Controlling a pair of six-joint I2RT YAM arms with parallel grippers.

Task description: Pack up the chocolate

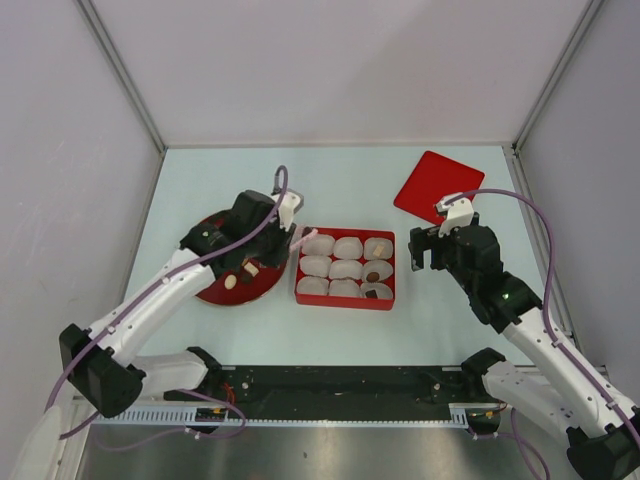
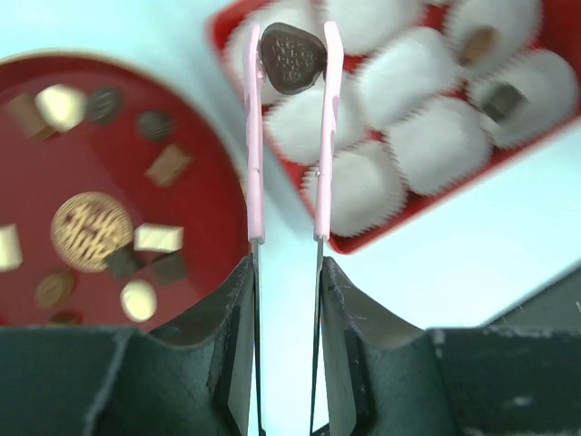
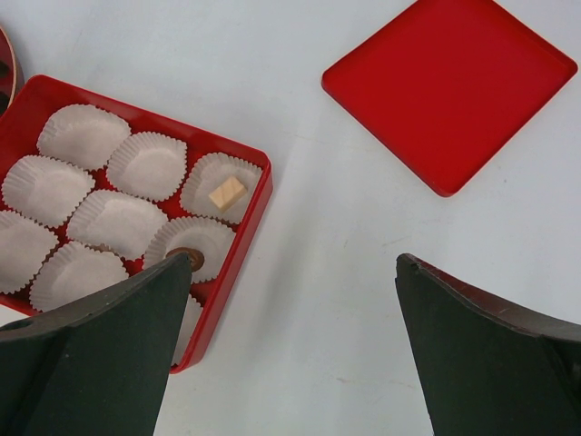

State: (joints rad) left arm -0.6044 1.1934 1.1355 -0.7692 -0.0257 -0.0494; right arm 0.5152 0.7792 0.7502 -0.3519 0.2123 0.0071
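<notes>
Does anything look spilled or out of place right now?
Nothing stands out. Every chocolate sits on the red plate, in the paper cups, or in the tongs; the lid lies flat, apart from the box.

My table (image 1: pixel 330 180) is pale, faintly blue-green and evenly lit, with only soft shadows. Plain white panels close it in: a back wall (image 1: pixel 330 60), a left wall (image 1: pixel 60 180) and a right wall (image 1: pixel 600 150), joined by thin grey corner strips (image 1: pixel 120 70).
</notes>
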